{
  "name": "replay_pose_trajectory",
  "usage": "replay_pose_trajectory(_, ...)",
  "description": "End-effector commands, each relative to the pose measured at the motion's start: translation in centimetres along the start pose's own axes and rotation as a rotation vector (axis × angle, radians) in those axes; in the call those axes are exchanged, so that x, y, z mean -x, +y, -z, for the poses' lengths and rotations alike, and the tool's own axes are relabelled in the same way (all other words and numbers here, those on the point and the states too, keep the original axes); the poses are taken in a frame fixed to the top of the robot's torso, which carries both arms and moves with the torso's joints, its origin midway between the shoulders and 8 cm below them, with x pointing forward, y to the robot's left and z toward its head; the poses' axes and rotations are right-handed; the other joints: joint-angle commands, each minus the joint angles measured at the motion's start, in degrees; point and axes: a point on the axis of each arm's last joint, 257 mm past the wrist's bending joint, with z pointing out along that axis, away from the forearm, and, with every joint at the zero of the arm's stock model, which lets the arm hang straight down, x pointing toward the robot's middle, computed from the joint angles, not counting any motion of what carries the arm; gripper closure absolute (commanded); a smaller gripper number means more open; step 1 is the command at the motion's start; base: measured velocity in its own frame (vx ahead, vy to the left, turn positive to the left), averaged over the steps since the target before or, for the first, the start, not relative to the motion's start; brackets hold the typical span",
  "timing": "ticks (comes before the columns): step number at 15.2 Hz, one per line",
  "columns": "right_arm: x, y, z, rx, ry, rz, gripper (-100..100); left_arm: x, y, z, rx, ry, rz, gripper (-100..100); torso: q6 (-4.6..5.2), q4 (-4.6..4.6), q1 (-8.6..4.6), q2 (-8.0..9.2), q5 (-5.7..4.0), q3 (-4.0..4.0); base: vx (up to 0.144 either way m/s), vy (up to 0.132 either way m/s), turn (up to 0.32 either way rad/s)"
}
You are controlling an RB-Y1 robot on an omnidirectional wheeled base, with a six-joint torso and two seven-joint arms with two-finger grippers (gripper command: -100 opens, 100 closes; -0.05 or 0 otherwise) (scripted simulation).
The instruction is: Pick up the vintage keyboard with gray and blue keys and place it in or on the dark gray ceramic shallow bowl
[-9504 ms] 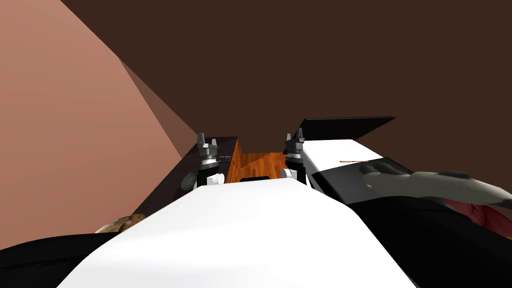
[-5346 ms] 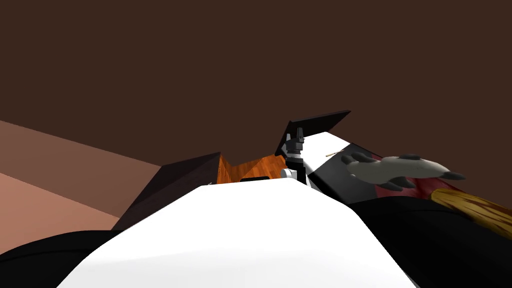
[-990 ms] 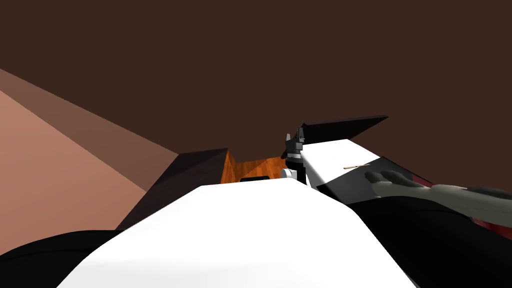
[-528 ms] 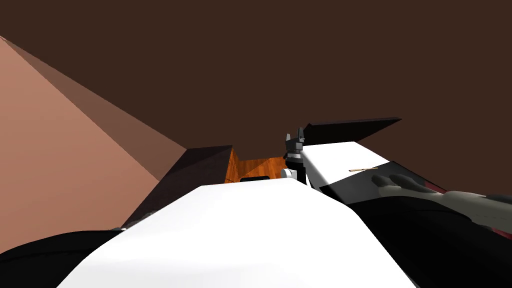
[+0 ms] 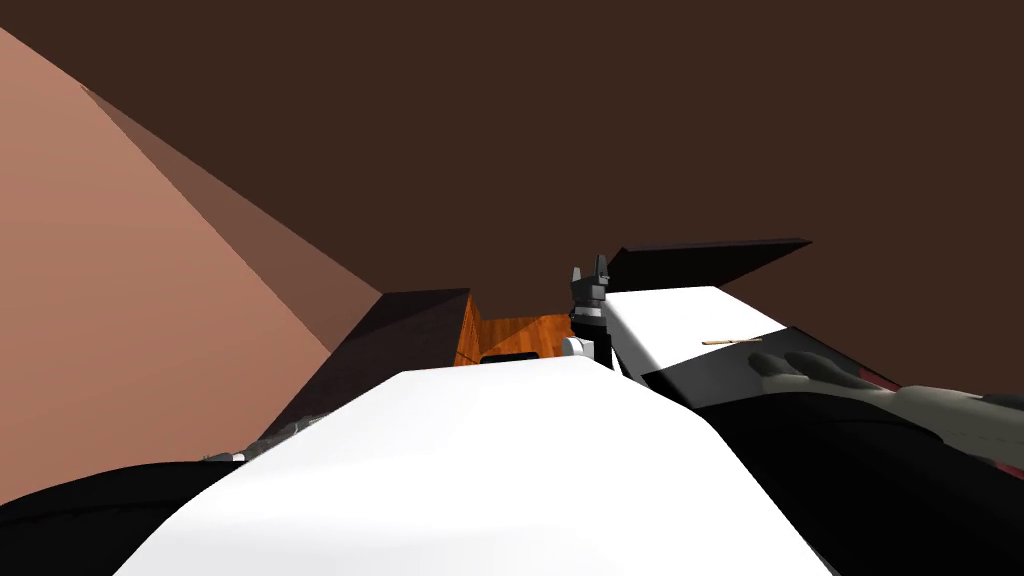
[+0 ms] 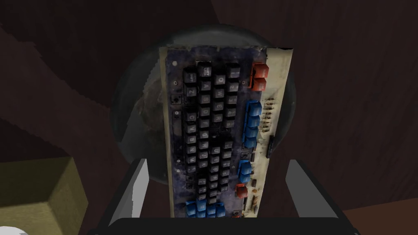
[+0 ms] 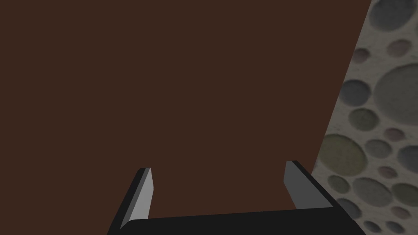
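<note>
Lying across bowl, keyboard sits between left gripper fingers.

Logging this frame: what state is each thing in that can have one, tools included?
Vintage keyboard with dark grey, blue and red keys: lying keys-up across the bowl, not gripped.
Dark grey round shallow bowl: upright, carrying the keyboard, whose near end reaches past its rim.
Left tool: open, one finger either side of the keyboard, touching neither side.
Right tool: open, empty.

The keyboard looks stained and worn, the dark bowl smooth and glossy.
</note>
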Motion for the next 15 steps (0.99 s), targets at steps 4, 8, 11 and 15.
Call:
replay_pose_trajectory(4,0.0,0.0,0.0,0.0,0.0,0.0,0,-0.9,1.1,1.9,-0.001,-0.004,-0.012,-100,-0.02,-0.01,-0.09,-0.05,-0.04,-0.03,0.004,-0.011,0.043)
replay_pose_trajectory(8,0.0,0.0,0.0,0.0,0.0,0.0,0,-1.7,2.5,4.2,-0.004,-0.011,-0.03,-100,0.0,-0.03,-0.23,-0.12,-0.07,-0.07,0.014,-0.039,0.066)
replay_pose_trajectory(11,0.0,0.0,0.0,0.0,0.0,0.0,0,-1.6,2.5,4.0,-0.004,-0.01,-0.03,-100,0.0,-0.03,-0.2,-0.12,-0.05,-0.07,0.01,-0.023,0.043)
replay_pose_trajectory(15,0.0,0.0,0.0,0.0,0.0,0.0,0,-1.6,2.5,4.0,-0.004,-0.01,-0.03,-100,0.0,-0.02,-0.08,-0.08,-0.02,-0.05,0.0,0.0,0.0)
